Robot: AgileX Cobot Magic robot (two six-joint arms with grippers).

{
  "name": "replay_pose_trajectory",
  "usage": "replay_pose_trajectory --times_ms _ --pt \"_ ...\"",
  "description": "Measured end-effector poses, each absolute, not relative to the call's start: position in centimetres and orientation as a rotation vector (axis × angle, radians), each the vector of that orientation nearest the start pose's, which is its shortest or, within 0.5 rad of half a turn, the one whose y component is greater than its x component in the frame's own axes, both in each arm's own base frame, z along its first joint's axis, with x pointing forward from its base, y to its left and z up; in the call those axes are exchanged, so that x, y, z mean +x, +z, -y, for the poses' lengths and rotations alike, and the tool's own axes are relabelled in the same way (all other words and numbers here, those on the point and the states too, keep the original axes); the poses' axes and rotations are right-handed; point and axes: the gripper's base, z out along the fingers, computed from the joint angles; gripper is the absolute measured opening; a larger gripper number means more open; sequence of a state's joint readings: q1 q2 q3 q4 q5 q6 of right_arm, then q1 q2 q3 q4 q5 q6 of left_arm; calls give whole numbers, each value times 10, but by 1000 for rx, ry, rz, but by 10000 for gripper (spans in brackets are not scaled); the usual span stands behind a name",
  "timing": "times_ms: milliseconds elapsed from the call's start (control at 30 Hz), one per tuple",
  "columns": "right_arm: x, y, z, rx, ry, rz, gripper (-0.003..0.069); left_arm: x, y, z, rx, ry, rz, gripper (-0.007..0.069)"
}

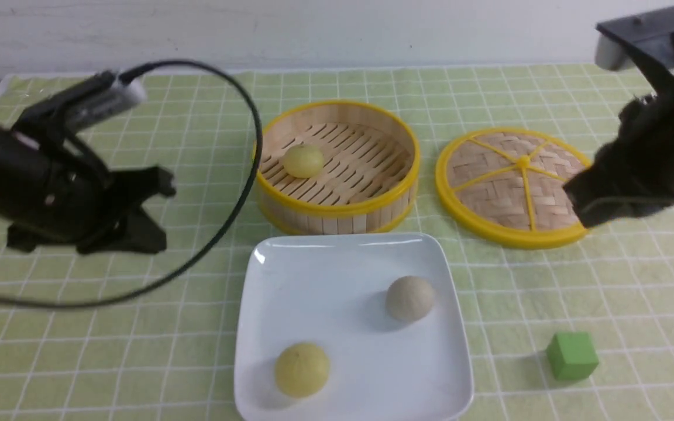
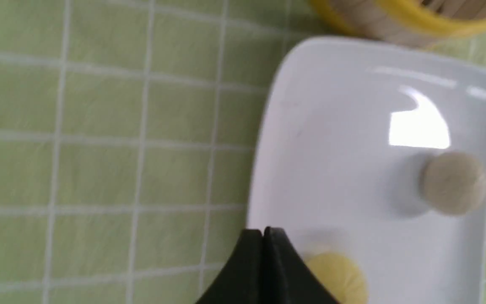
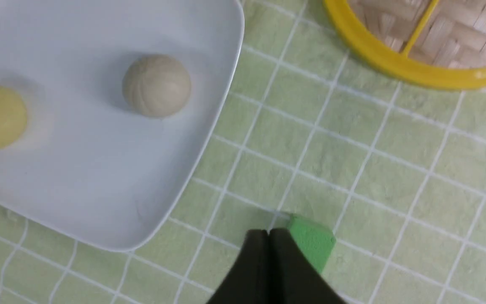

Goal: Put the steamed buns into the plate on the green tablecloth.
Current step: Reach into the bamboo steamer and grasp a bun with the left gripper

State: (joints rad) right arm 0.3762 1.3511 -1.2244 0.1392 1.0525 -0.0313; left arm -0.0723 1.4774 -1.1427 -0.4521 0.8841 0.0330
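Showing in the front view alone: a pale yellow bun (image 1: 303,161) sitting at 9 o'clock inside the single steamer basket (image 1: 337,219). Counting three in all, each resting dome-up with no long axis: a greyish bun (image 1: 410,298) at 2 o'clock and a second yellow bun (image 1: 302,369) at 8 o'clock on the plate (image 1: 290,269), on the green tablecloth (image 1: 79,351). Pressing fingertips together, empty: left gripper (image 2: 263,232) and right gripper (image 3: 267,233).

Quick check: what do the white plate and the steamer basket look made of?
The plate looks like glazed ceramic or melamine: glossy white, with sharp light glints. The steamer basket looks like matte pale bamboo or wood, slatted floor and strip wall; its shiny yellow rim is probably plastic.
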Motion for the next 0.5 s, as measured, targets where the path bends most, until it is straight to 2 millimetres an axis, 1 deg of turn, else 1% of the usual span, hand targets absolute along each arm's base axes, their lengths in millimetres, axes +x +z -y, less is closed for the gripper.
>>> replay_pose_trajectory --times_ms 100,167,233,300,400,433,467,500 --pt "241 325 -106 -463 297 -2597 -15 345 297 61 -100 -603 -2663 8" --pt "242 320 -106 -447 300 -2584 -15 370 298 69 -57 -607 -2666 28" --pt "244 318 -107 -437 302 -2566 -13 394 300 85 32 -588 -2662 76" --pt "246 317 -108 -432 303 -2559 -11 409 294 100 88 -565 -2672 125" --pt "249 314 -109 -431 300 -2565 -8 434 289 126 161 -513 -2658 231" --pt "249 313 -109 -431 300 -2568 -8 437 288 130 167 -505 -2656 247" --pt "250 312 -109 -430 299 -2569 -8 446 286 141 197 -476 -2642 307" --pt "252 311 -110 -430 297 -2568 -6 450 284 148 218 -462 -2632 332"
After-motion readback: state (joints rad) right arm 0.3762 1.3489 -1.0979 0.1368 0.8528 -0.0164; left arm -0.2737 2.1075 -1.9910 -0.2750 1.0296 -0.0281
